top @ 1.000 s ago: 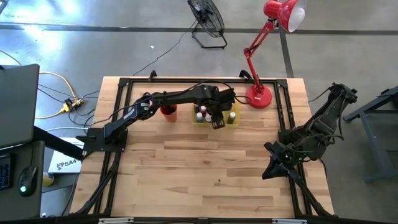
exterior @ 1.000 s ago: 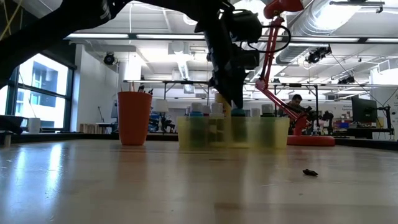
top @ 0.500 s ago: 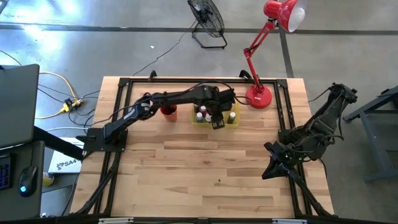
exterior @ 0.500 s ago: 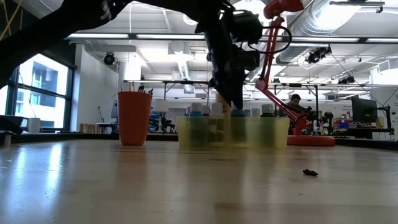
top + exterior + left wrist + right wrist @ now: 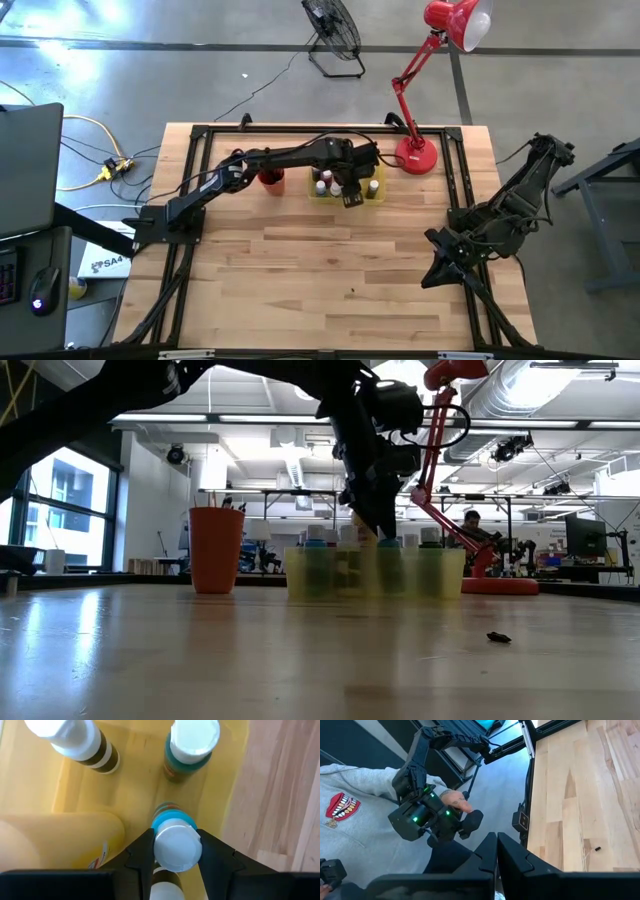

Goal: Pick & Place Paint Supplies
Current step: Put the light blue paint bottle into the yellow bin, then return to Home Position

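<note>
Wooden table [image 5: 330,270] w/ black frame rails fills the high view; red desk lamp [image 5: 415,155] stands at its far edge, right of centre. Left arm reaches from the table's left side across to the far-centre area, its gripper [image 5: 350,193] pointing down into the translucent yellow tray [image 5: 345,196]. Right arm sits folded at the table's right edge, well apart from the tray — right gripper [image 5: 496,851] has its fingers pressed together, nothing between them, and its wrist view looks off the table toward a person in a grey sweatshirt [image 5: 355,800] holding a dark control handle. Red cup [image 5: 215,548] stands just left of the tray in the low view, upright. Inside the tray: a big yellow bottle [image 5: 55,840] standing beside the gripper, plus several small upright paint bottles w/ white caps. Left gripper's fingers [image 5: 142,855] are partly open and poised on both sides of one white-capped bottle w/ a blue collar [image 5: 175,842], which sits in the tray near its wall. Nearby in the tray, apart from it: a teal-bodied bottle [image 5: 192,745] and a dark-bodied bottle [image 5: 80,742]. Small dark speck [image 5: 498,637] lies on the bare table nearer the front — can't tell what it is.
</note>
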{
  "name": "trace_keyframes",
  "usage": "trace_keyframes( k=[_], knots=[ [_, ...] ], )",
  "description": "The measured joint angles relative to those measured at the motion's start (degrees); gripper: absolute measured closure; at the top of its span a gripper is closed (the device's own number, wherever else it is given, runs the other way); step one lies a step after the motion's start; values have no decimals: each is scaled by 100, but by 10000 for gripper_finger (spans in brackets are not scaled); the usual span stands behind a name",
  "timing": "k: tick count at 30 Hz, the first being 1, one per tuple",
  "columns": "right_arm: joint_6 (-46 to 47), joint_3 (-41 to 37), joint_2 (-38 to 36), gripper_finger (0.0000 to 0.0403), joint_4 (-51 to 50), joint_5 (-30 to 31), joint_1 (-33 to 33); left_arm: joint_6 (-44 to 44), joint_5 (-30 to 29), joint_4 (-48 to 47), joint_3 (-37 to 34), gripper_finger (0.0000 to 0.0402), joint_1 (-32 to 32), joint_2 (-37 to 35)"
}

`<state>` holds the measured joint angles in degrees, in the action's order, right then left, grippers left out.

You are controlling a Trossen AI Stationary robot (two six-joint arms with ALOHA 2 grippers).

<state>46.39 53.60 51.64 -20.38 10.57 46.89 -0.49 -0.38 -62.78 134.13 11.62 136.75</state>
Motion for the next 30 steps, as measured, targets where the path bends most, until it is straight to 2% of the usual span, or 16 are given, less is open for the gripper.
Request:
trace_keyframes(
  k=[4,15,30],
  knots=[
    [17,0,0,398,0,-2,0,0,-10,2,0,268,0,0],
    [33,0,0,398,0,-4,0,-3,-16,-7,-2,169,0,0],
    [-5,2,2,398,-11,-2,-2,0,-44,-421,72,160,0,-464]
  ],
)
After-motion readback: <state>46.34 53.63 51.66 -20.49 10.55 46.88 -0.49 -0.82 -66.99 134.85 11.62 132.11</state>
